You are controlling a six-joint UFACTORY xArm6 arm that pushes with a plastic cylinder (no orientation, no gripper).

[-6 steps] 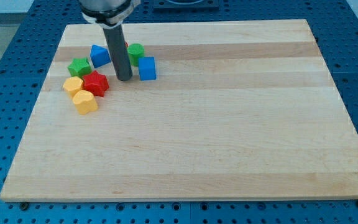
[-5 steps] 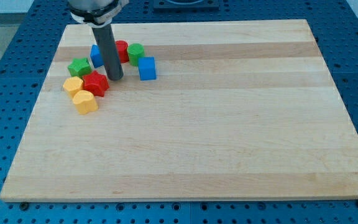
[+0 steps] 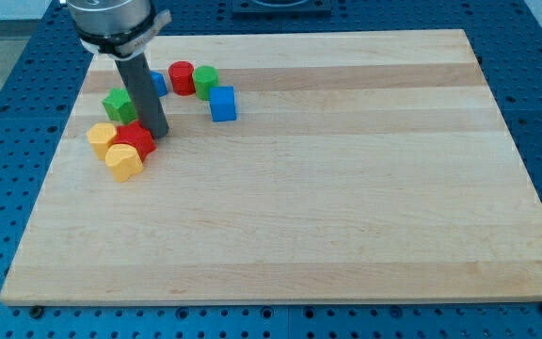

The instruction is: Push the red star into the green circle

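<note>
Rod and tip sit at the view's upper left, over the cluster of blocks: my tip rests on the wooden board, pressed against the upper right side of the red star. The arm ends in this bare rod, with nothing to spread or pinch. The red star touches two yellow blocks, one on its left and one just below it; their shapes are hard to make out. The green star lies just above the red star, beside the rod on its left. A blue block peeks out from behind the rod, mostly hidden, so its shape is unclear. Right of it stand the red cylinder and the green circle, touching each other, with the blue cube just below the green circle. The red star is well apart from the green circle.
</note>
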